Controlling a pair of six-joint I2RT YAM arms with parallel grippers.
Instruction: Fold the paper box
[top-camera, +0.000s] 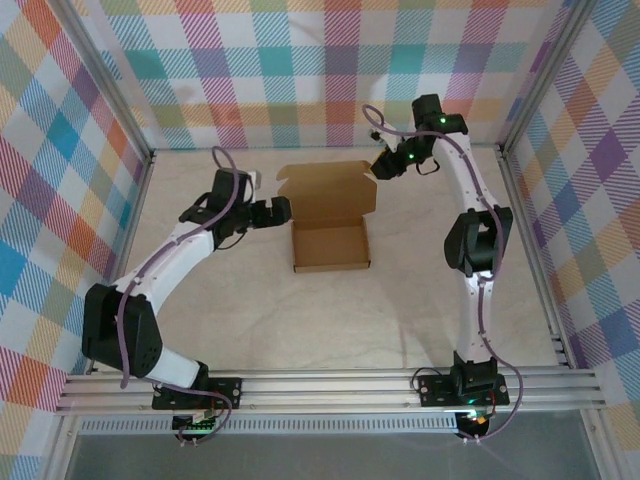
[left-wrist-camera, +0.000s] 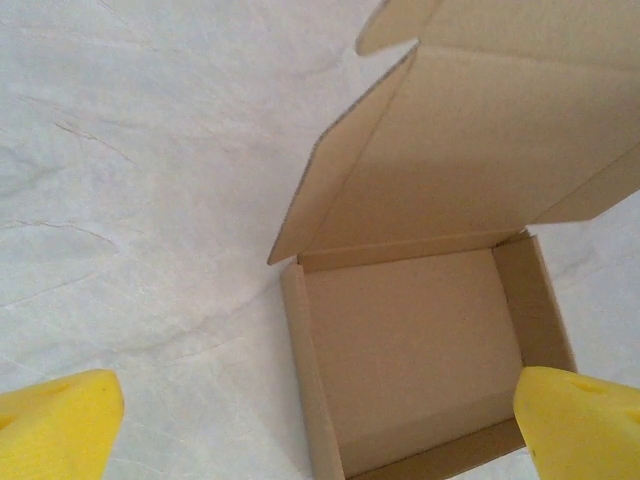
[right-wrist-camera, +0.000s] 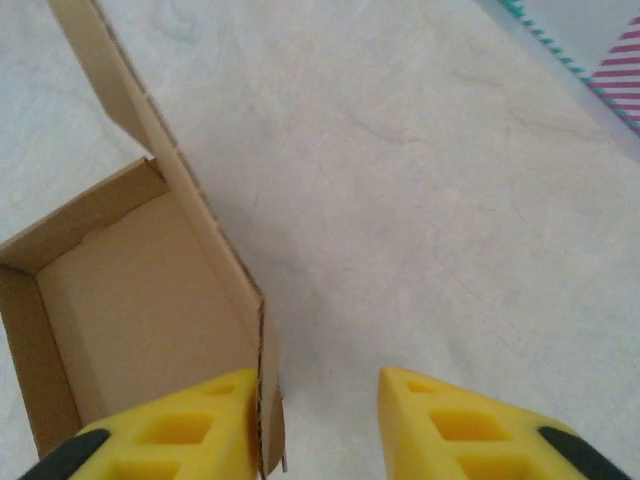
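Plainly, left pincer (left-wrist-camera: 320, 430) gapes empty, fingers (left-wrist-camera: 60, 425) cropped; right pincer (right-wrist-camera: 318, 400) half-open astride flap (right-wrist-camera: 215, 255) of paper box (right-wrist-camera: 140, 300).

Table (top-camera: 300, 320): one flat top, pale cream, matte, marbled with faint grey veins and hairline creases; metal rails (top-camera: 330, 385) run along its near edge. Resting on it: one paper box (top-camera: 330, 240), plain brown cardboard, unmarked, set near the middle of the surface, slightly toward the far side. Box condition: shallow rectangular tray (top-camera: 335, 255) formed, four low walls upright, base flat on the table. Lid (top-camera: 325, 192) hinged on the tray's far wall, standing open, its side flaps spread outward. A soft shadow falls on the tabletop just beside the raised lid.
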